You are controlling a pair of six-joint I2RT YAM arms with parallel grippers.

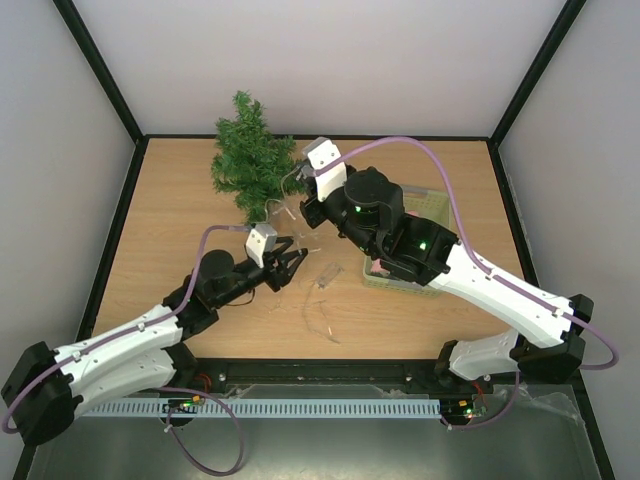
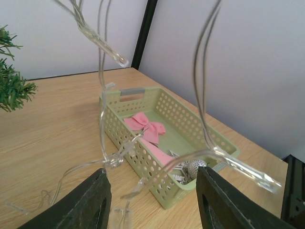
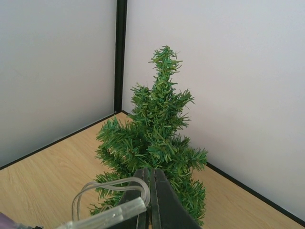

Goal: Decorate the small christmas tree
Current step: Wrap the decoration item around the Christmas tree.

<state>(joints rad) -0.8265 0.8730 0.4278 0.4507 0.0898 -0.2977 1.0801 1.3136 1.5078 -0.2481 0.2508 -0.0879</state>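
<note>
The left arm (image 1: 130, 345) reaches from 7 o'clock toward the middle of the worktop (image 1: 170, 210). The left jaws stand half apart, with strands of the clear light string (image 1: 324, 276) running loose between them and nothing pinched. Bare board lies open toward the 9 o'clock edge. The small christmas tree (image 1: 250, 160) stands upright at 11 o'clock, close to the far edge. Just at its 3 o'clock side the right jaws are pressed together on the light string, which hangs to the worktop. The pale green basket (image 1: 425, 200), a pink bow (image 2: 147, 126) inside, sits at 3 o'clock, partly under the right arm (image 1: 500, 290).
</note>
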